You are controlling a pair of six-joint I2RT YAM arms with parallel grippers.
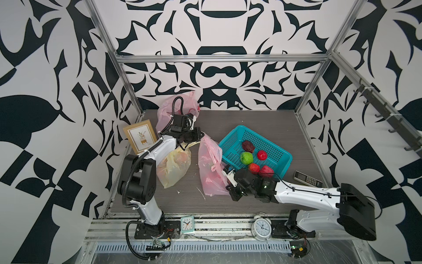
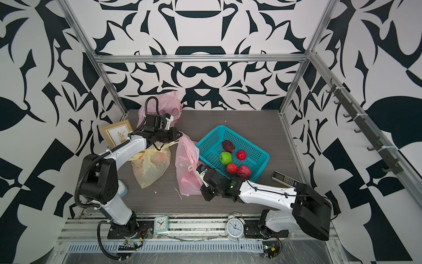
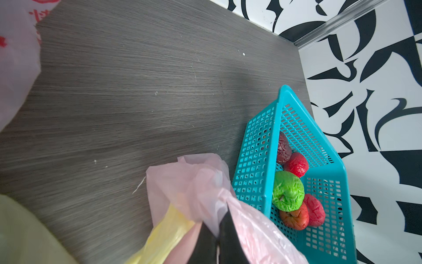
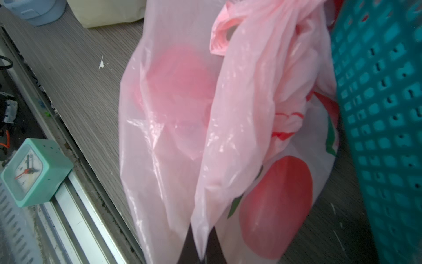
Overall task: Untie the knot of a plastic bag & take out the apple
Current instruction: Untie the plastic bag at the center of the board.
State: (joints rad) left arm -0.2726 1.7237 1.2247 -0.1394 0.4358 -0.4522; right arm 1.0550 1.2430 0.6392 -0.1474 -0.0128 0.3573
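2 grippers have hold of the same pink bag (image 1: 209, 164), which stands on the counter (image 1: 251, 118) right beside the teal basket (image 1: 266, 142). The left gripper (image 3: 218, 232) is pinched tight on the film at the bag's top, pulling it up into a peak. A strip of the yellow bag (image 1: 173, 166) lies against its fingers, and I cannot tell whether that strip is caught too. The right gripper (image 4: 198, 245) is clamped tight on a fold of the bag's side, lower down and on the basket side. The apple (image 4: 180, 91) is inside the pink bag, showing through the film as a round pink shape. A handle loop (image 4: 225, 34) sits bunched at the bag's neck; whether the knot there is tight or loose I cannot tell. The basket holds 5 fruits: 1 green fruit (image 1: 246, 157), 1 dark and 3 red.
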